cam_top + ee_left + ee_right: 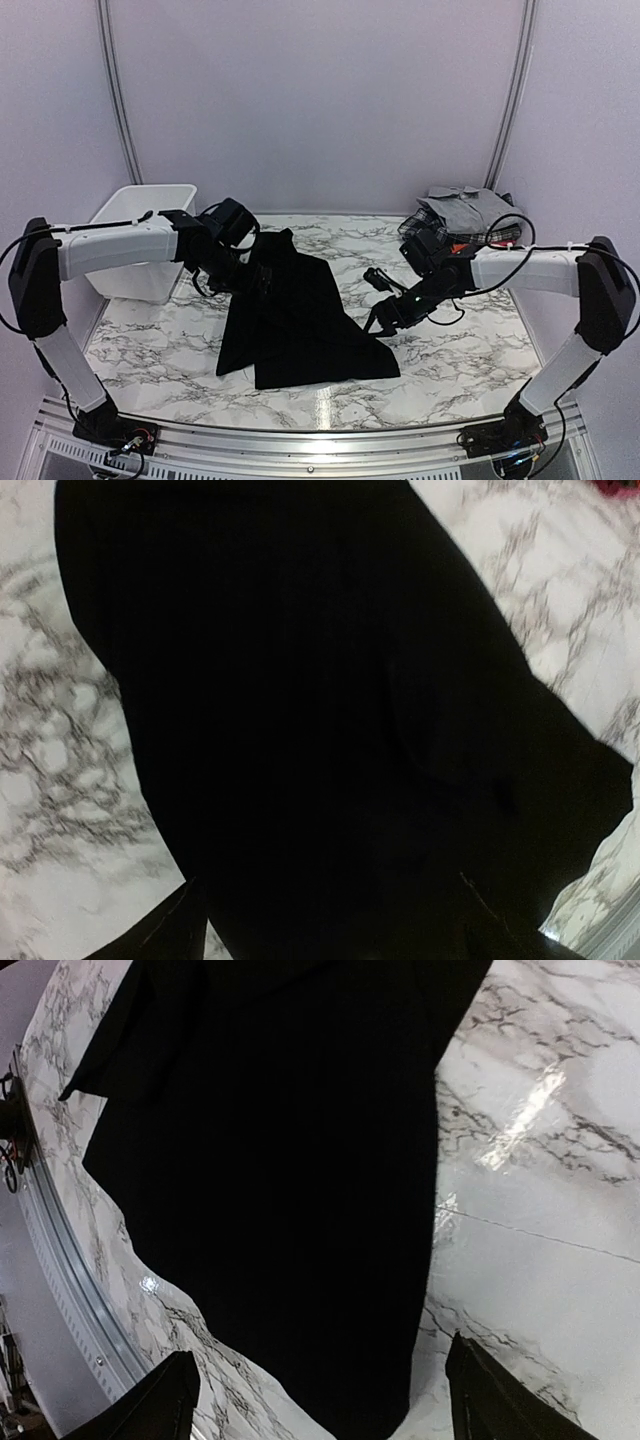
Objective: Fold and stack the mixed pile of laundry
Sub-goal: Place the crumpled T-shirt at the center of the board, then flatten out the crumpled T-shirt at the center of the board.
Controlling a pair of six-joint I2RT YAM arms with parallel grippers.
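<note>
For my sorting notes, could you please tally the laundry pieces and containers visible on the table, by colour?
Black cloth: 1
Grey collared shirt: 1
Black-and-white plaid piece: 1
Red-pink piece: 1
White basket: 1
Total: 5

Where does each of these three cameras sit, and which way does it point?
Top external: above and behind the arms, looking down on the marble table; left arm and right arm show.
Left wrist: on the left arm, facing down at the black cloth; open jaws' tips at the bottom.
Right wrist: on the right arm, facing down at the cloth's edge; open jaws' tips at the bottom.
Shared: both wrist views see the black cloth.
</note>
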